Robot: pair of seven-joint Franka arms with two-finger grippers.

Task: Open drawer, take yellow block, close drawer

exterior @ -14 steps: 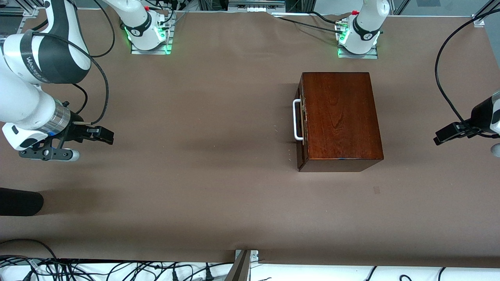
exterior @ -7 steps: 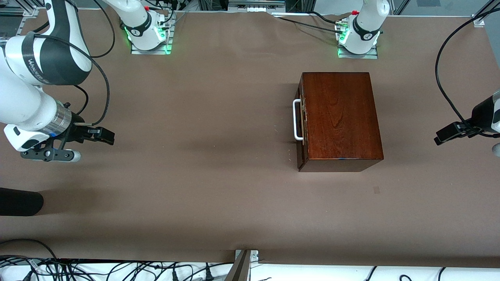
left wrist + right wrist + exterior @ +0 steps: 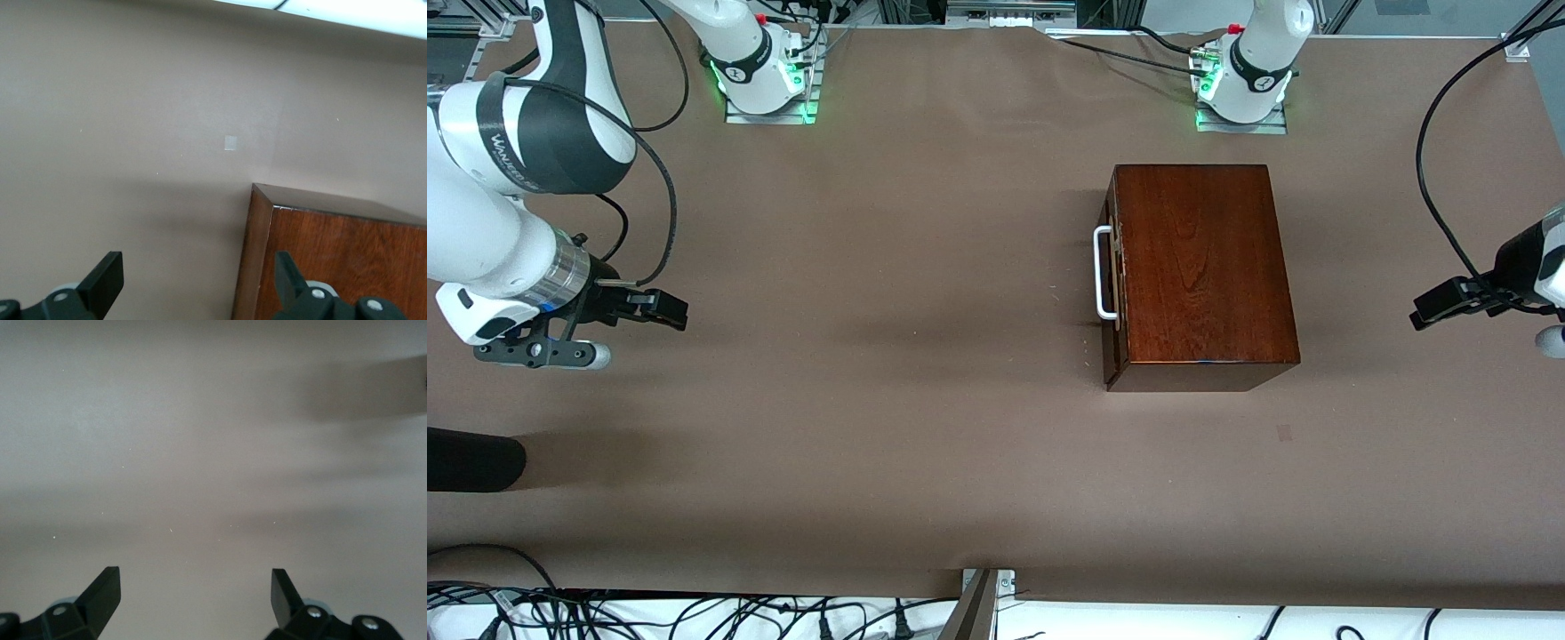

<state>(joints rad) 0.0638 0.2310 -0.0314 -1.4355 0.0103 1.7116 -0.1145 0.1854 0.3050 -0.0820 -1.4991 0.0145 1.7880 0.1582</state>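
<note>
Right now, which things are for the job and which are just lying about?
For the job:
- drawer, shut, in the wooden box
- left gripper, open, beside the box
- right gripper, open, over bare table

Lying about:
- black thing at the table's edge

Drawer [image 3: 1108, 271] interior: hidden, the drawer sits shut in the wooden box [image 3: 1199, 267].
Yellow block: out of my sight.
My left arm: cut off at the front view's edge.
Wooden box in my left wrist view: only one corner shows.
</note>
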